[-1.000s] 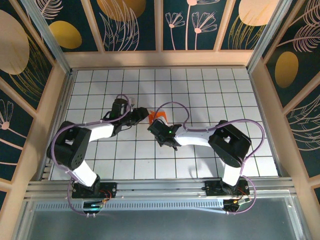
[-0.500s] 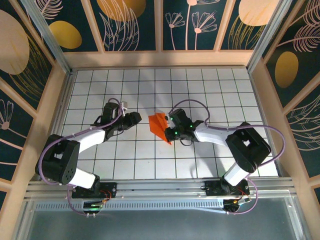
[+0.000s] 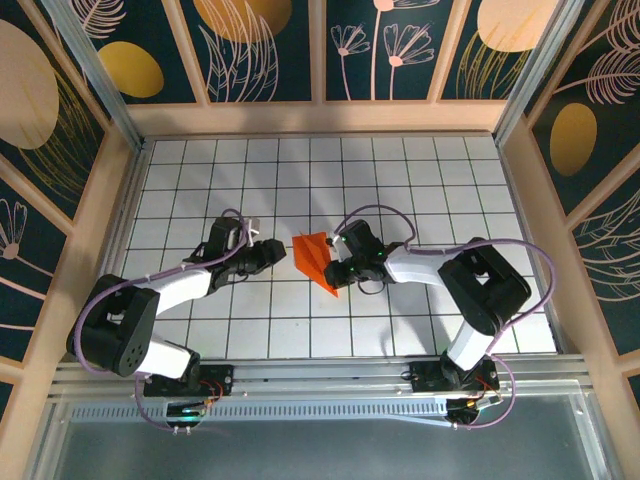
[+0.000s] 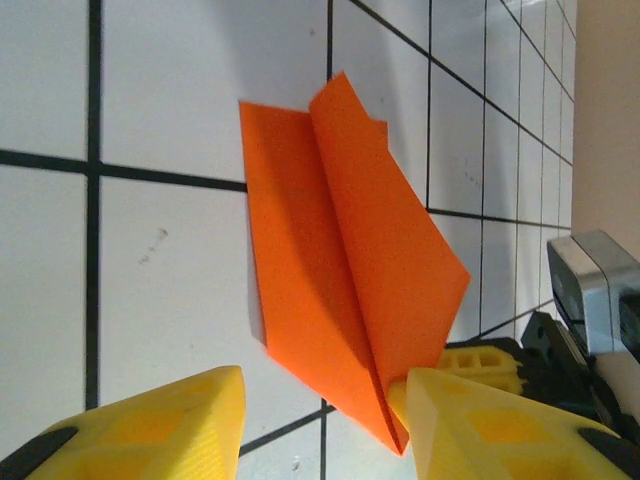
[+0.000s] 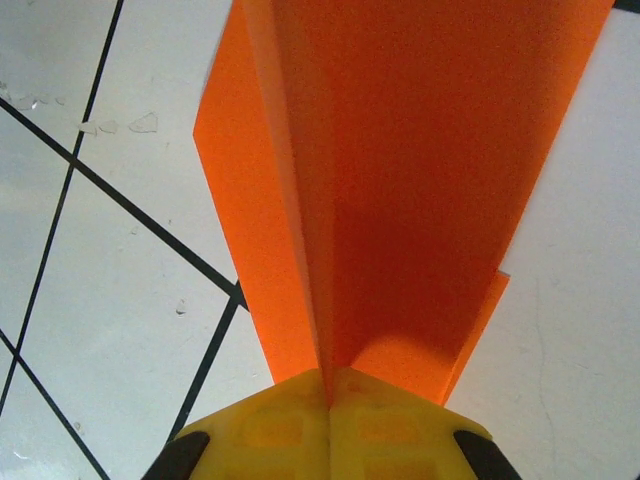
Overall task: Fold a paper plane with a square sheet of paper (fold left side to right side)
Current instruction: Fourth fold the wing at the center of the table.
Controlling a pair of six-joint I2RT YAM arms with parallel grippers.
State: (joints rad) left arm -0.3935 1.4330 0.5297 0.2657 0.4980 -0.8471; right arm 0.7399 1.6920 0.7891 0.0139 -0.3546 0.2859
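While the right gripper (image 5: 328, 385) clamps its centre crease, the paper plane (image 3: 315, 258) is a thin matte orange pointed wedge; left gripper (image 3: 277, 250) half-open, empty, beside it.

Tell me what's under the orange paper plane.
The white tiled table lies under the paper plane; the patch directly beneath is hidden. The right gripper pinches one end.

The left yellow-fingered end effector (image 4: 320, 400) stands open just beside the creased orange paper wedge (image 3: 315, 258); the right end effector (image 5: 330, 385) clamps the wedge's narrow end.
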